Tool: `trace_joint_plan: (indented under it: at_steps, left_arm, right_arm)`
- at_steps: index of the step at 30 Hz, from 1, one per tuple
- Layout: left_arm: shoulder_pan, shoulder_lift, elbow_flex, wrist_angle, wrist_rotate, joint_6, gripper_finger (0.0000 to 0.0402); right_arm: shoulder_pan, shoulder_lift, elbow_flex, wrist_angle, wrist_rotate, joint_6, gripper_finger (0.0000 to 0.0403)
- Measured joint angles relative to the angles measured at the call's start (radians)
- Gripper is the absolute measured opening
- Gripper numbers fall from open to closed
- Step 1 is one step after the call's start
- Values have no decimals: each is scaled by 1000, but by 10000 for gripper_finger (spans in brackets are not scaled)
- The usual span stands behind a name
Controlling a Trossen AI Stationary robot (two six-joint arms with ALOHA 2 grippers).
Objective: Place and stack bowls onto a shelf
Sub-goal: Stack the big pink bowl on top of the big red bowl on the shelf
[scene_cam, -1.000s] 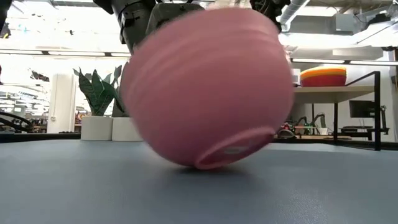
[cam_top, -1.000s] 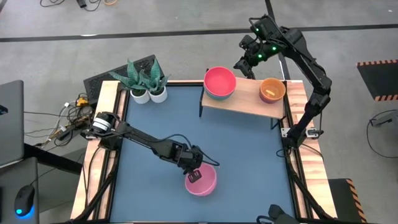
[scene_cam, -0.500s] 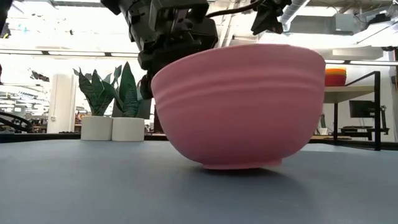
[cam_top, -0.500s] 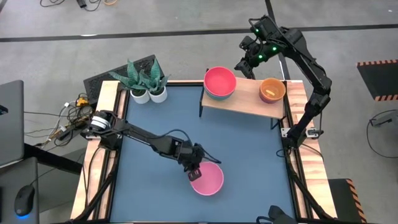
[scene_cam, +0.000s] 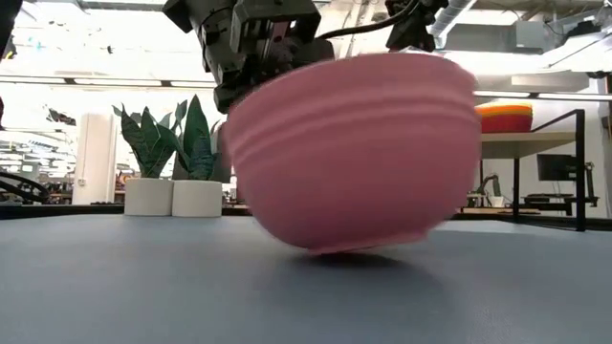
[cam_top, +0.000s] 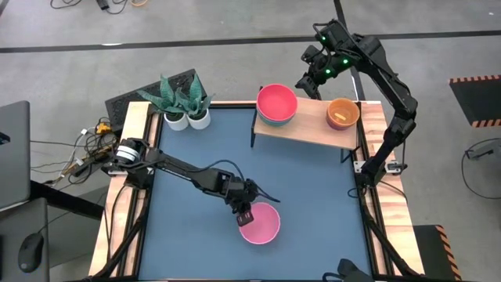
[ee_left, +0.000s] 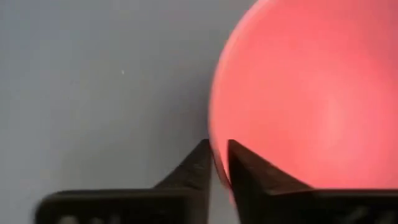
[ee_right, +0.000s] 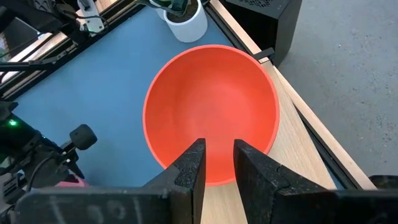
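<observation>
Left claw (cam_top: 245, 213) now grips the near-left rim of the pink bowl (cam_top: 261, 225), fingers clamped across the wall; half a second ago the bowl sat almost flat on the blue surface (cam_top: 313, 188), now it tilts, starting to lift. Right claw (cam_top: 302, 81), fingers apart, waits above the shelf (cam_top: 309, 125).

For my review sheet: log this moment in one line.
left claw: pinching pink bowl rim, bowl tilted on table | right claw: above red bowl on shelf
</observation>
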Motion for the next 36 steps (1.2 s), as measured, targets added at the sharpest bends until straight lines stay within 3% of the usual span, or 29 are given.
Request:
trace_joint_plan:
  at_steps: [2, 11, 17, 22, 28, 32, 36]
  left_arm:
    - [4, 0, 0, 2, -6, -5, 12]
    - [29, -23, 0, -11, -67, -43, 2]
    - [59, -120, 0, -118, -237, -48, 1]
    - [81, -281, 0, -212, -474, -65, 1]
    - [90, -485, 0, -236, -872, -48, 0]
    - [91, -582, 0, -181, -1148, 46, 0]
    - [91, -641, 0, -53, -1364, 211, 0]
  right_arm:
    - [0, 0, 0, 0, 0, 0, 107]
    - [0, 0, 0, -3, 0, 0, 107]
    - [5, -13, 0, -3, -23, 9, 107]
    - [26, -56, 0, 13, -24, 28, 107]
    - [84, -111, 0, 112, -13, 110, 107]
    - [170, -132, 0, 226, 63, 148, 107]
    - [291, -134, 0, 347, 236, 128, 107]
